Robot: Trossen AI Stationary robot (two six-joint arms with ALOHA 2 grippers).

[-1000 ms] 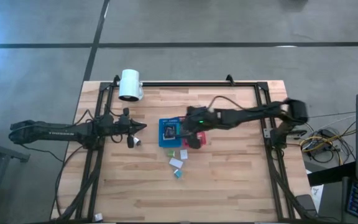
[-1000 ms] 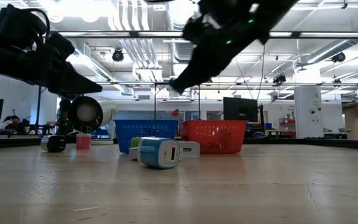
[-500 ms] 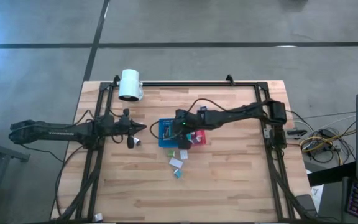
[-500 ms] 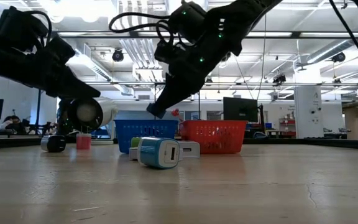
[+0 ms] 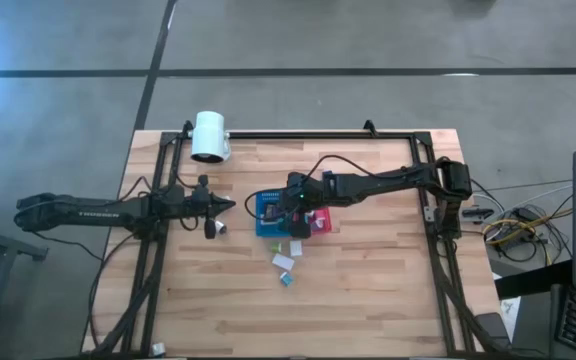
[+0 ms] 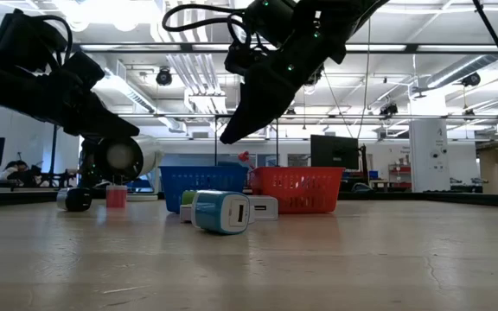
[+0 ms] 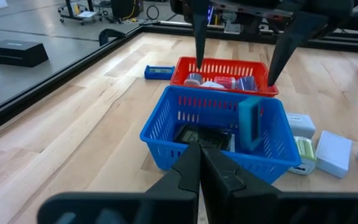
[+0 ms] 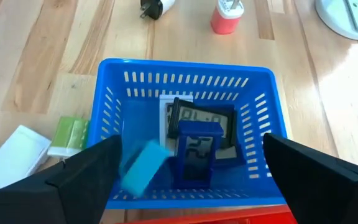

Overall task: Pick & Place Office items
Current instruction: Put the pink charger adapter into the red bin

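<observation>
My right gripper (image 5: 293, 212) hangs open above the blue tray (image 8: 185, 65), its fingers wide apart over the tray's inside. A teal block (image 7: 250, 124) is dropping into that tray beside a blue block (image 8: 197, 152) and a flat black piece (image 8: 201, 118). The teal block (image 8: 142, 165) looks blurred in the right wrist view. The red tray (image 7: 229, 65) behind holds a few small pieces. Loose items lie on the wood near the trays: a green one (image 7: 303, 152), white blocks (image 7: 333, 152) and a teal-and-white block (image 6: 223, 212). My left gripper (image 5: 230, 205) waits shut, left of the blue tray.
A big white cylinder (image 5: 209, 137) lies at the table's far left corner. A pink piece (image 8: 227, 18) and a black-and-white plug (image 8: 154, 7) lie on the wood under my left gripper. A black frame (image 5: 298, 133) runs along the table's edges. Bare wood spreads toward the near edge.
My right gripper has swung from over the red tray toward the table's left, to above the blue tray. It dipped low over the tray, then rose a little. My left arm has kept still.
</observation>
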